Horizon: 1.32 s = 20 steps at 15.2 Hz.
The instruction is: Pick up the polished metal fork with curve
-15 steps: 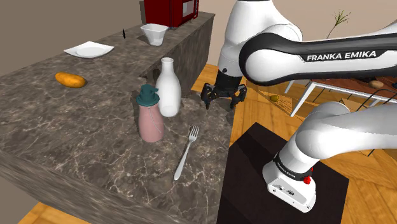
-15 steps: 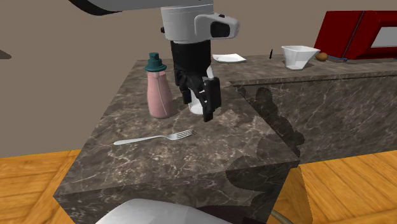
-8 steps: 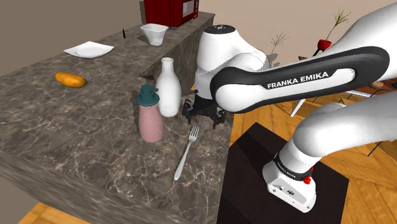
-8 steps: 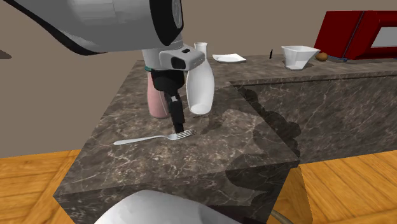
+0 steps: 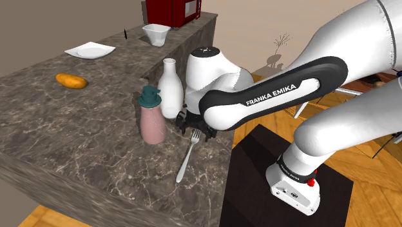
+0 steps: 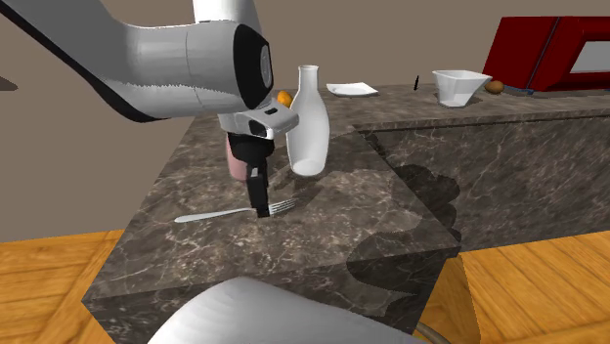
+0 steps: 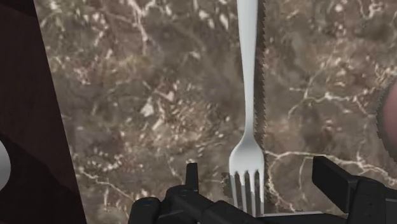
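My jaws stand released, straddling the fork (image 7: 249,114) at its tines, no contact. Its handle lies flat along the bench (image 7: 127,95), running away from me, square to my closing line.

Left of gripper: a pink bottle with a teal cap (image 5: 153,122) and a tall white bottle (image 5: 170,90) stand close beside the black gripper (image 5: 194,132), mid-frame in the shoulder view.
Lower left: the dark veined stone counter (image 5: 84,155) lies bare up to the silver fork (image 5: 187,158).
Lower right: the counter's edge, then the black box stand (image 5: 258,174).
Upper left: an orange oval lump (image 5: 71,80), a white square plate (image 5: 89,50) and a white bowl (image 5: 156,33), well apart.
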{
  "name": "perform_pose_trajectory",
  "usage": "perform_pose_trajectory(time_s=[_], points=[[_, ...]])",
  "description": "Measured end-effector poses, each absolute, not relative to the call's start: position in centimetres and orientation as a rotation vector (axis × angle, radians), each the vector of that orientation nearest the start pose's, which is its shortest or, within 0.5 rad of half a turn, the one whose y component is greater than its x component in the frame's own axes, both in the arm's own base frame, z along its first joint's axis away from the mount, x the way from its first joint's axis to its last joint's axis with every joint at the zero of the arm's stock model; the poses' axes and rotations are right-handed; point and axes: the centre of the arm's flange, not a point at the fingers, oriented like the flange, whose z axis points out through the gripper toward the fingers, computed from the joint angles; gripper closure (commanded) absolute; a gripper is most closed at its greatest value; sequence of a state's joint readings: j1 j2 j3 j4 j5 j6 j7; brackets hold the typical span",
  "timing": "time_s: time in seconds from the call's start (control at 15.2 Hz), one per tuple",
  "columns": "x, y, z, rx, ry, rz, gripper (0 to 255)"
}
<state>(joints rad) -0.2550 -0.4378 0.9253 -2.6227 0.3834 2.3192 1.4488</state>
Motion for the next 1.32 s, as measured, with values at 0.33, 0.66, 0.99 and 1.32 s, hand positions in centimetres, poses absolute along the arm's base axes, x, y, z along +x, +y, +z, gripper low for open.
perform_pose_trajectory(time_s=[0.33,0.66,0.99,1.32], points=[[32.8,24.9,31.9,-2.698,1.641,-0.104,255],[32.8,24.9,31.9,-2.699,1.64,-0.106,255],[32.8,24.9,32.1,-2.702,1.643,-0.102,255],[32.8,24.8,34.3,-2.698,1.641,-0.105,255]])
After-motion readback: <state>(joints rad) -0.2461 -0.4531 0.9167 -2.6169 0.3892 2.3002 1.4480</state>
